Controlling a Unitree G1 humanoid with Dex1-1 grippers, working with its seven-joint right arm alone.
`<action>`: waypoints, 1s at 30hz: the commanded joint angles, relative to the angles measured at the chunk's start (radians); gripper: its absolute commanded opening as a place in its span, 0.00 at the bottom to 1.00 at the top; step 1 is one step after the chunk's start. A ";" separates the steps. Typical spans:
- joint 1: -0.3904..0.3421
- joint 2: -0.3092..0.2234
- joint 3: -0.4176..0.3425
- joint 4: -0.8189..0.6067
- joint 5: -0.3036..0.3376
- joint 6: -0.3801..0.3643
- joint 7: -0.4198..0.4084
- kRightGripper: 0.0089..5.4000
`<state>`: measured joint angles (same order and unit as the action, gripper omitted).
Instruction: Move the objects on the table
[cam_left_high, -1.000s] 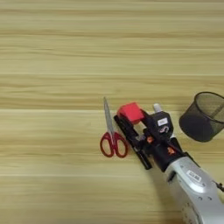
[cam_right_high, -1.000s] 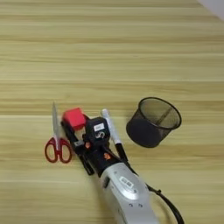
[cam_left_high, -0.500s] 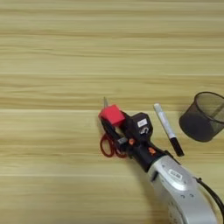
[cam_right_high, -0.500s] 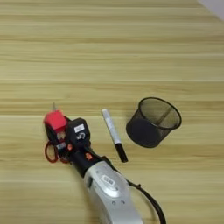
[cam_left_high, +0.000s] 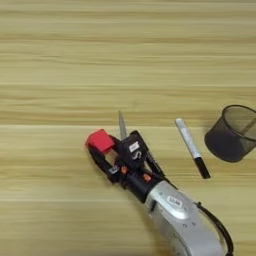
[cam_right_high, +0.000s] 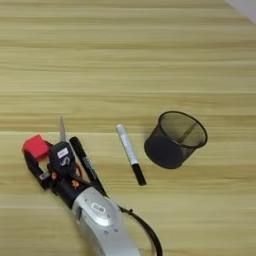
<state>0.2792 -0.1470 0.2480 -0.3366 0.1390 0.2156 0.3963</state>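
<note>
While we look down over the table (cam_right_high: 125, 45), its wooden top fills everything and carries a loose spread of desk items, which suits a job of shifting them about. Our arm (cam_right_high: 102, 222) reaches in from the bottom edge, slanting up to the left. Over to the right stands the mesh cup (cam_right_high: 175, 139), upright and apart from the rest. Left of it, the white marker (cam_right_high: 129, 160) lies flat, cap nearest us. A black marker (cam_right_high: 86, 164) lies just beside our gripper (cam_left_high: 106, 151), and a scissor blade (cam_left_high: 122, 125) pokes out behind. Smallest is the red cube (cam_left_high: 100, 140), held at the tips of our closed fingers (cam_left_high: 98, 159), near the table top.
</note>
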 joint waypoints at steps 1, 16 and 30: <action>-0.039 0.015 -0.007 -0.031 0.043 0.011 0.005 0.42; -0.046 0.000 -0.027 -0.003 0.079 0.087 0.008 0.42; -0.048 -0.003 -0.034 0.005 0.078 0.067 0.010 0.69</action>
<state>0.2723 -0.1526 0.2280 -0.3001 0.2120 0.3202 0.4084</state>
